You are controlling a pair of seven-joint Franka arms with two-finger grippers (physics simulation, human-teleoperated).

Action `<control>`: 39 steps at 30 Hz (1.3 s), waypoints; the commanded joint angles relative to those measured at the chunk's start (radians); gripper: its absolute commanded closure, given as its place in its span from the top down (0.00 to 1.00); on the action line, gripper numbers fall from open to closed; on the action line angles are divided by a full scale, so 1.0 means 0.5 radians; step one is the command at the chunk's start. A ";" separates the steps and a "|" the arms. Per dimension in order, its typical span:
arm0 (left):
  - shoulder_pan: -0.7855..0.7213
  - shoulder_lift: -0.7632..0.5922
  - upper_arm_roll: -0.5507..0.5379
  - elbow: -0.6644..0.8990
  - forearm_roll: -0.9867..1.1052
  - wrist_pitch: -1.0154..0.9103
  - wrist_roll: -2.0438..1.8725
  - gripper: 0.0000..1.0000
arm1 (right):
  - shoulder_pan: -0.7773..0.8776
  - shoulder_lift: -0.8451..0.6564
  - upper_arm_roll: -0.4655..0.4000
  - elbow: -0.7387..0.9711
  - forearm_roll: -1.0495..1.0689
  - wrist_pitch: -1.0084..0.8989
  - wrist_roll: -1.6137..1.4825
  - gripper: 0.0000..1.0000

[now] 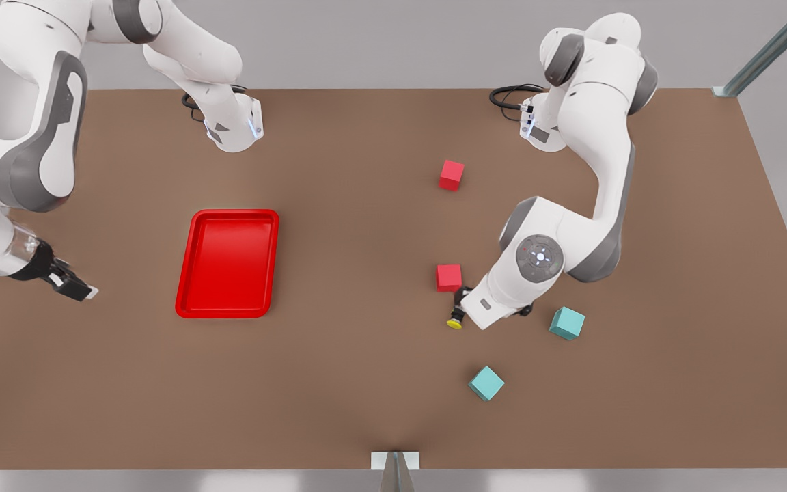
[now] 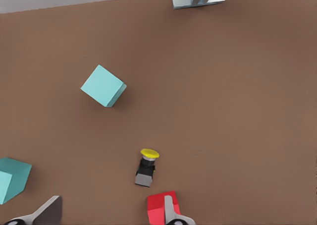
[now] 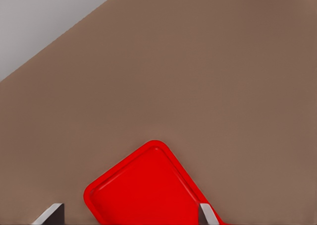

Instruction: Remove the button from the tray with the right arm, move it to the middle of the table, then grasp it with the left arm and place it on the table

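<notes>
The small button [image 2: 146,168] with its round yellow cap lies on the brown table [image 1: 339,383]. The left gripper [image 2: 111,216] hangs wide above it, holding nothing. The right gripper [image 3: 131,216] (wide too) waits by the smooth red tray [image 1: 228,264].

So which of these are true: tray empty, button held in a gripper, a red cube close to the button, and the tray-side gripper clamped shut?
1. The tray is empty. True.
2. The button is held in a gripper. False: it lies on the table, in front of the open left gripper.
3. A red cube sits close to the button. True.
4. The right gripper, beside the tray, is clamped shut. False: its fingers are spread open, holding nothing.
</notes>
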 commanded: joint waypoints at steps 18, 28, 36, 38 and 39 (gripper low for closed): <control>-0.107 0.087 -0.003 -0.469 0.130 0.461 0.013 1.00 | 0.070 -0.007 0.130 -0.069 -0.216 -0.202 -0.937 1.00; -0.162 0.151 -0.003 -0.580 0.124 0.593 -0.052 1.00 | 0.043 0.008 0.130 -0.078 -0.207 -0.226 -0.968 1.00; -0.162 0.268 0.003 -0.592 0.148 0.670 -0.052 1.00 | 0.040 0.018 0.130 -0.072 -0.207 -0.263 -0.968 1.00; -0.150 0.298 0.003 -0.589 0.191 0.673 -0.021 1.00 | 0.040 0.018 0.130 -0.072 -0.207 -0.263 -0.968 1.00; -0.144 0.311 0.003 -0.589 0.255 0.673 -0.009 1.00 | 0.040 0.018 0.130 -0.072 -0.207 -0.266 -0.968 1.00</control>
